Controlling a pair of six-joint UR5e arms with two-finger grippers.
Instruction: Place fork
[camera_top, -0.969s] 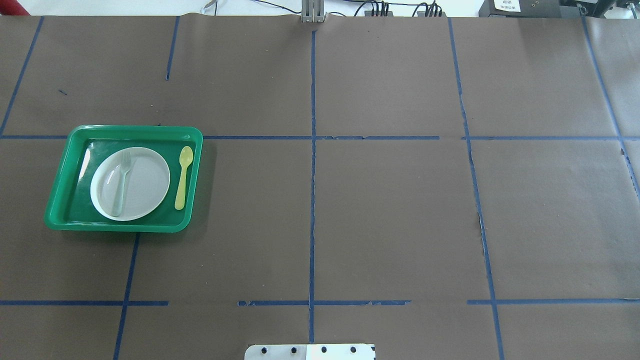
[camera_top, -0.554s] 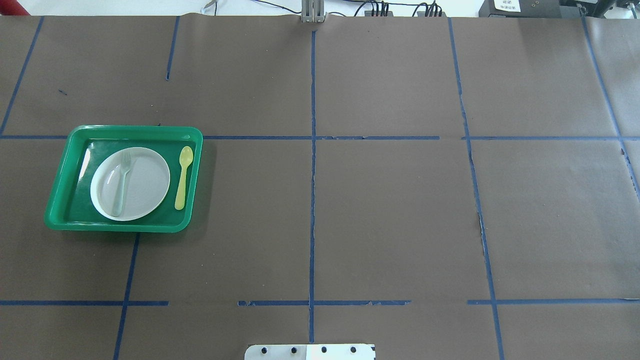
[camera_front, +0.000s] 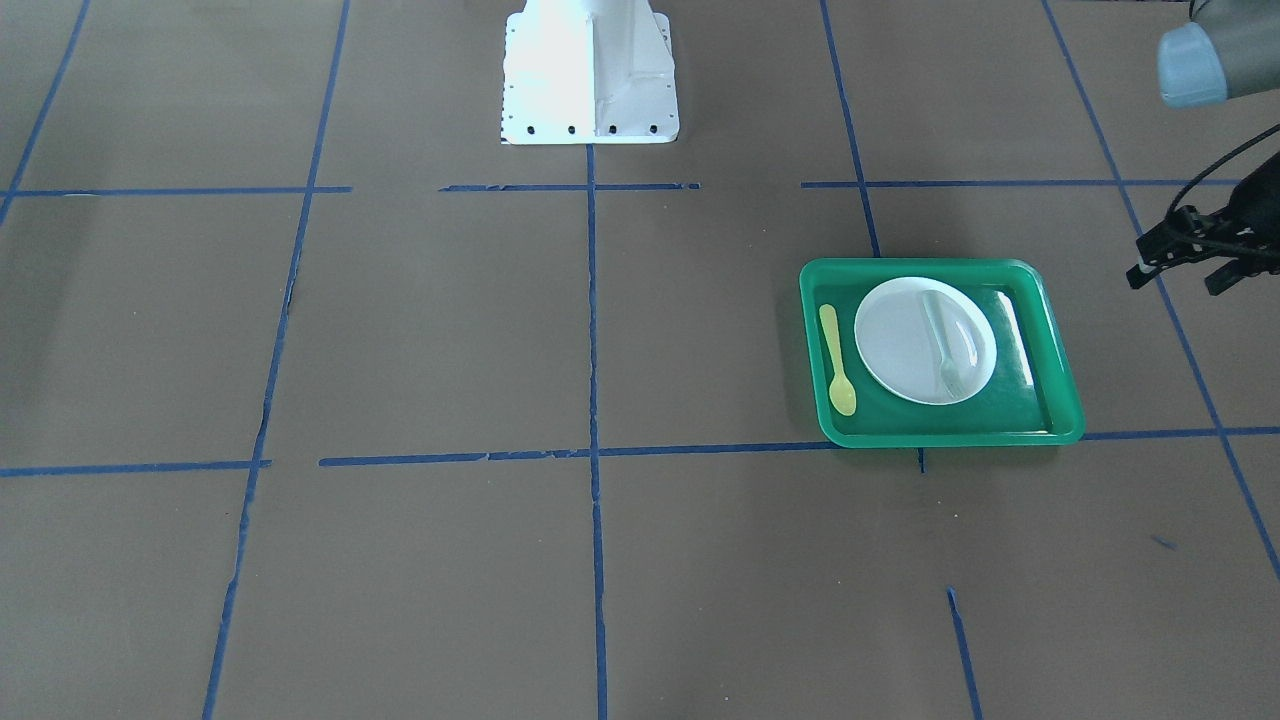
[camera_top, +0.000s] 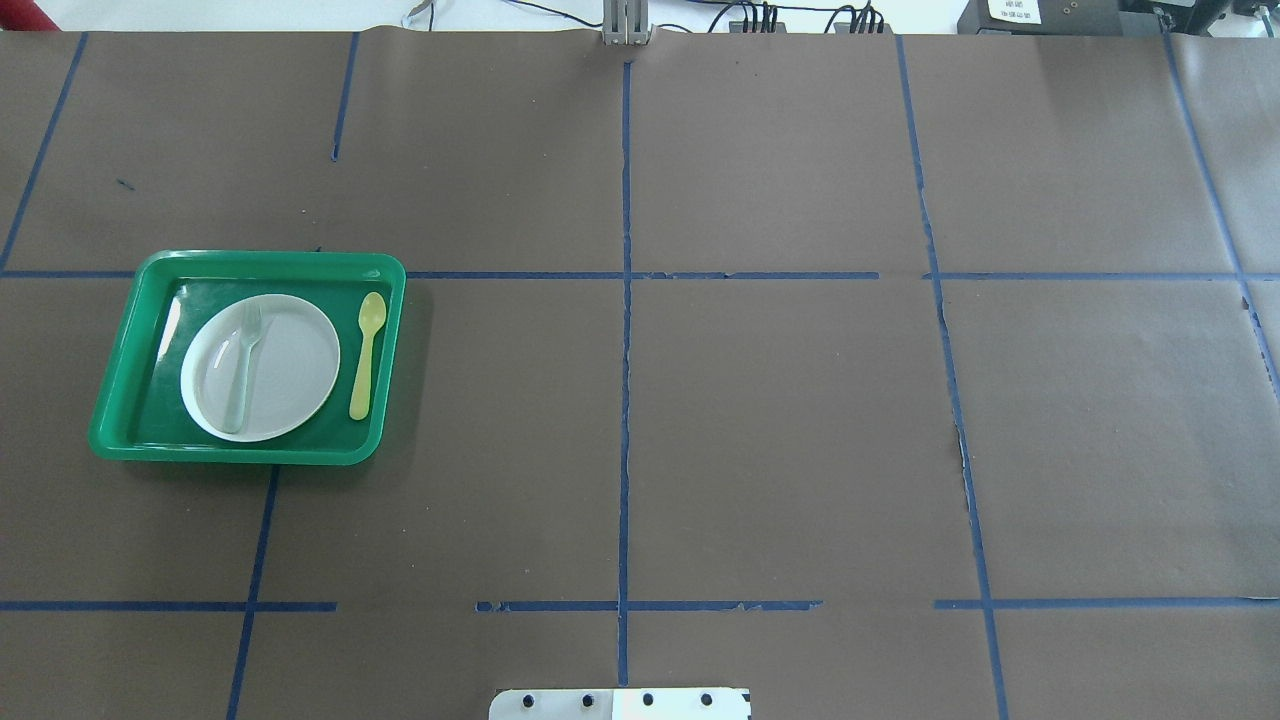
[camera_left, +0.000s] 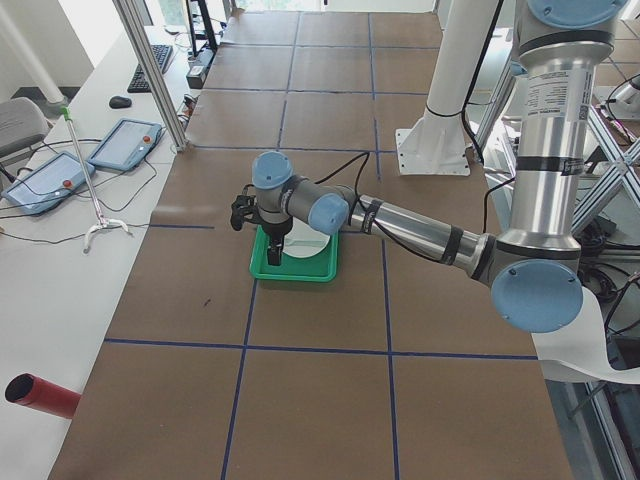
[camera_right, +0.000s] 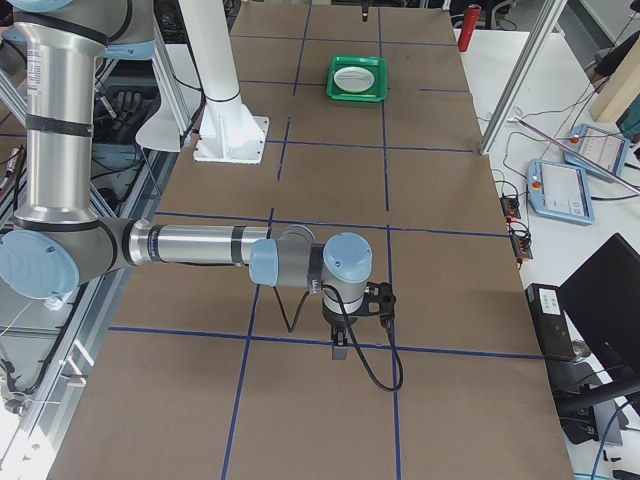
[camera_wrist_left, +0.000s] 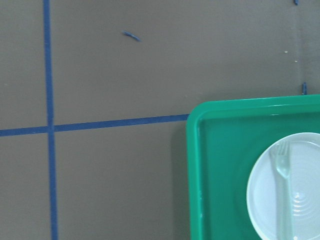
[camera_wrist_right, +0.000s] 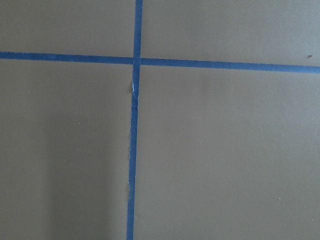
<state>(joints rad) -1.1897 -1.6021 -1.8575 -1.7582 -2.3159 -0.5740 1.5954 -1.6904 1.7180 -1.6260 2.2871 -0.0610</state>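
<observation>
Your left end effector (camera_left: 272, 260) hangs above the tabletop (camera_top: 780, 420), at the outer edge of the green tray (camera_top: 120, 400), the edge farthest from the robot's middle. Its jaws are apart.

The fork (camera_top: 243, 365) is not in either end effector. It lies flat on the white plate (camera_top: 295, 375) inside the tray, inward of the left end effector. It is on the half of the plate nearer that end effector, with its tines pointing away from the robot's base.

The yellow spoon (camera_top: 366, 355) lies on the tray floor just beyond the plate's far side, roughly parallel to the fork.

Your right end effector (camera_right: 340, 353) points down over bare tabletop, well apart from the tray. Its jaws are apart too.
</observation>
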